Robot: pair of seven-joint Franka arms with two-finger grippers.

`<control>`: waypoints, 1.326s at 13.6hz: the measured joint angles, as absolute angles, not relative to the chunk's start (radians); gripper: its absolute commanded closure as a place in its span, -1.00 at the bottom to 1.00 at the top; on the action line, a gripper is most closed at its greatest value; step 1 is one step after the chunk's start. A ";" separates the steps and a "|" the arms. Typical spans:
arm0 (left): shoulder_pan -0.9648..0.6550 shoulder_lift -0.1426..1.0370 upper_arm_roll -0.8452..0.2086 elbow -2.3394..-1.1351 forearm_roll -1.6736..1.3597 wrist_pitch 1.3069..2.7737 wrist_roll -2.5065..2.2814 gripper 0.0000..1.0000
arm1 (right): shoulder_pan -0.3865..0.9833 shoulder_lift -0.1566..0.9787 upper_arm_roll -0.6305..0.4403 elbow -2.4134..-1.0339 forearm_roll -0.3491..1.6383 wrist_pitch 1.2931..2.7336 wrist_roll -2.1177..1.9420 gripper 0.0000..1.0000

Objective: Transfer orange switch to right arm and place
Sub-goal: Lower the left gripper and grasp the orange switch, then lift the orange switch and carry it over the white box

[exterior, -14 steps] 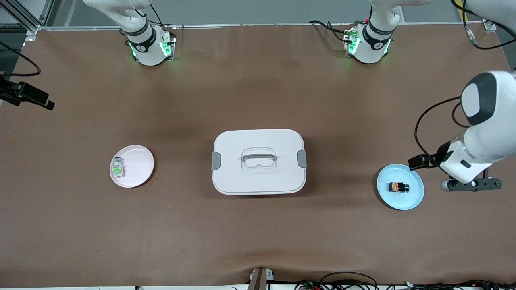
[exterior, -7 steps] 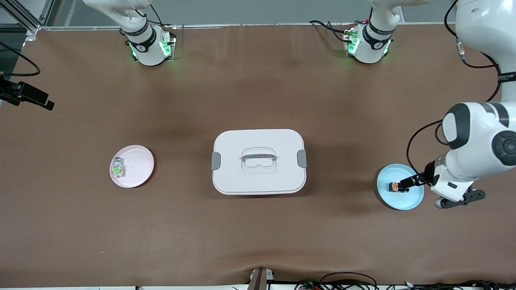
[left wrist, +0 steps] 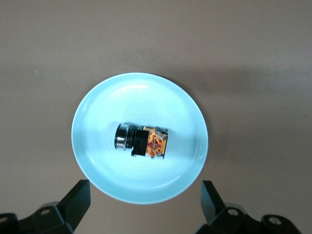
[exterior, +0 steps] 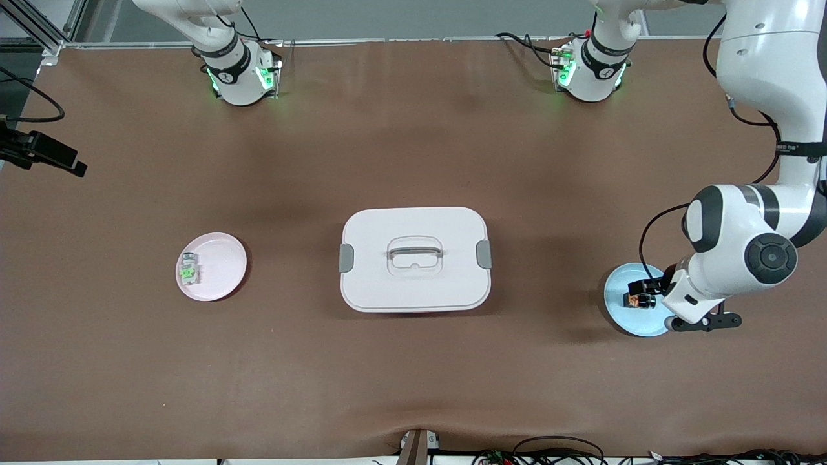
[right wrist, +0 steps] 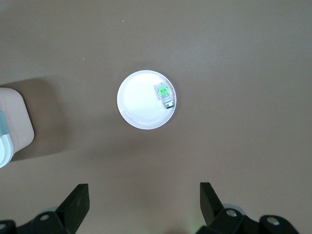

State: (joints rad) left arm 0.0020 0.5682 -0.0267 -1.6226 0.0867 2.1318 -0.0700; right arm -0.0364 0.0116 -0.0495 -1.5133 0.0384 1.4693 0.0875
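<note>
The orange switch point(exterior: 638, 301) is a tiny black block with orange marks. It lies on its side in a light blue plate point(exterior: 636, 325) toward the left arm's end of the table. In the left wrist view the switch point(left wrist: 148, 141) lies in the middle of the plate point(left wrist: 141, 90). My left gripper point(left wrist: 145, 201) is open and empty, high above the plate's middle, with both fingers clear of the switch. My right gripper point(right wrist: 144, 200) is open and empty, high over the table near a pink plate point(right wrist: 139, 109). The right arm's hand is at the left edge of the front view.
A white lidded box with a handle point(exterior: 413, 258) stands mid-table; its corner shows in the right wrist view point(right wrist: 12, 122). The pink plate point(exterior: 223, 265) toward the right arm's end holds a pale block with green marks point(exterior: 188, 270), also in the right wrist view point(right wrist: 164, 94).
The left arm has come down, bringing its gripper closer to the blue plate. The switch and the right arm's view have not moved.
</note>
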 measured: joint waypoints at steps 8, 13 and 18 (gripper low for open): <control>0.024 0.674 -0.026 -1.657 0.087 2.301 0.061 -1.00 | -0.037 0.012 -0.050 -1.513 0.038 1.469 0.088 -1.00; 0.040 0.680 -0.026 -1.679 0.087 2.353 0.062 -1.00 | -0.037 0.012 -0.050 -1.513 0.038 1.469 0.088 -1.00; 0.046 0.688 -0.026 -1.707 0.087 2.385 0.062 -0.83 | -0.037 0.012 -0.050 -1.513 0.038 1.469 0.088 -1.00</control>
